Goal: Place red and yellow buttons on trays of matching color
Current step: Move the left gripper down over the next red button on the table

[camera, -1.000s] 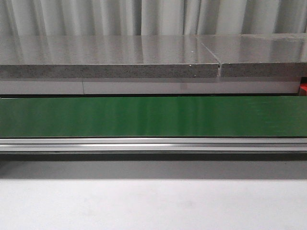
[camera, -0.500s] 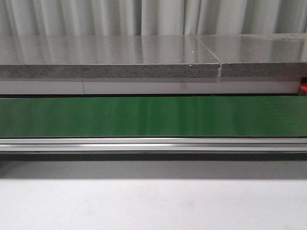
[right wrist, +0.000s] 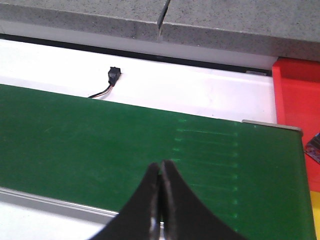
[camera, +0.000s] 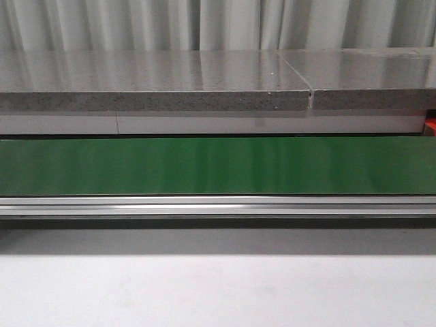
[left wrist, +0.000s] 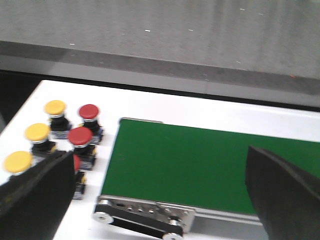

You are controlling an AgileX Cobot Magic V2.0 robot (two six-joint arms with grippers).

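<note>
In the left wrist view, yellow buttons (left wrist: 55, 107) and red buttons (left wrist: 89, 111) on black bases stand in a cluster on the white table beside the end of the green belt (left wrist: 200, 165). My left gripper (left wrist: 160, 192) is open and empty above the belt's end, one finger partly hiding a red button (left wrist: 76, 162). In the right wrist view, my right gripper (right wrist: 161, 172) is shut and empty above the green belt (right wrist: 100, 140). A red tray (right wrist: 299, 110) lies past the belt's end; a yellow strip (right wrist: 315, 215) shows below it. No gripper shows in the front view.
A grey stone counter (camera: 157, 85) runs behind the green belt (camera: 218, 165), with an aluminium rail (camera: 218, 204) along its front. A small black connector with wires (right wrist: 113, 77) lies on the white surface behind the belt. Rollers (left wrist: 135, 220) mark the belt's end.
</note>
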